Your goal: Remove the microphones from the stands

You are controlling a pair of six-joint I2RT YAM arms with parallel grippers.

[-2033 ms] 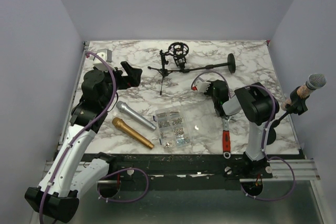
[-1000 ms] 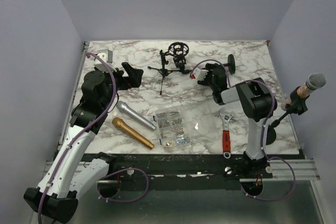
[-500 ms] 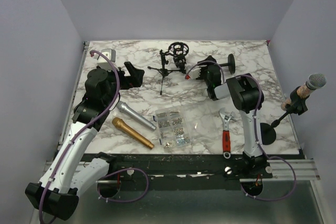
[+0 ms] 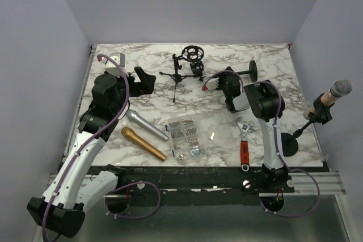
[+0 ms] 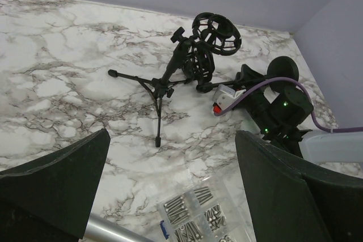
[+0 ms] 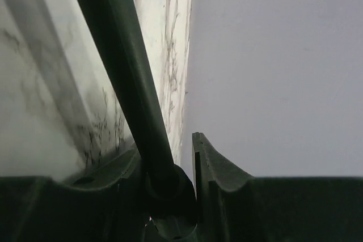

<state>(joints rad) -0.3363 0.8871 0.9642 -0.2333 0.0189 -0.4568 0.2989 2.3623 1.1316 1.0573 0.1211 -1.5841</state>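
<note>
**A:** What has the right gripper (image 6: 165, 144) got?

**B:** A black rod (image 6: 127, 77) that lies flat on the table (image 4: 272, 55). It runs between the fingers, and both sit close against it. I cannot tell whether they pinch it.

**A:** And the left gripper (image 5: 170, 137)?

**B:** Spread wide with nothing in it. The tripod (image 5: 161, 92) stands just ahead of it.

**A:** What is at the ends of that rod?

**B:** To the right gripper's left is a shock mount (image 4: 193, 54), right beside the tripod. I cannot tell whether they touch. To its right is a round foot (image 4: 251, 70).

**A:** Where is the mic?

**B:** The mic (image 4: 341, 88) is well off to the right gripper's right, clipped in the upright stand (image 4: 289, 144) by the table edge. Neither gripper is near it.

**A:** So what is the risk?

**B:** The right gripper seems to be on the wrong stand, since this rod carries no mic. Lifting or dragging the rod could swing the mount into the tripod and tip it.

**A:** And at the mic itself?

**B:** That stand is tall and sits close to the edge. A pull on the mic with the foot unheld could topple the whole thing off the table.
</note>
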